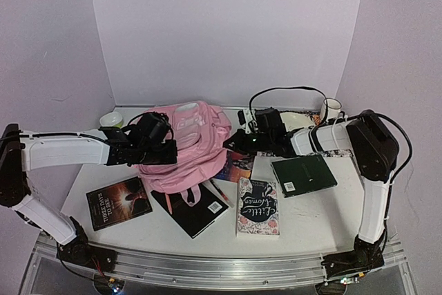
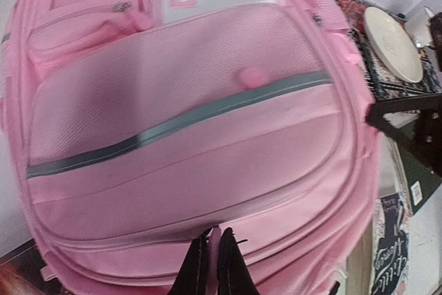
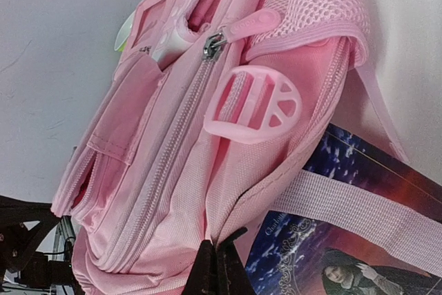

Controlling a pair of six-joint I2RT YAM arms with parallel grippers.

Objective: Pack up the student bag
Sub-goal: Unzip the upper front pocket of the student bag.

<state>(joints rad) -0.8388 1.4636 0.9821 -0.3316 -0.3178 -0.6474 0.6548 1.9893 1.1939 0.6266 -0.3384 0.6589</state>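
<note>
Lying just ahead of the left pincer [image 2: 215, 236] and the right pincer [image 3: 218, 248], both almost closed, the large soft pink fabric backpack [image 1: 190, 144] seems limp and light. Whether cloth is pinched I cannot tell; better take a woven pink strap [image 3: 345, 206].

I see the student bag [image 1: 190, 136] mid-tabletop [image 1: 311, 222], a paperback [image 1: 236, 165] tucked under its right edge, a notebook [image 1: 192, 211] before it, a book [image 1: 258, 206] right of the notebook, a cup [image 1: 331, 108] behind right, a bowl [image 1: 110, 120] behind left.
</note>
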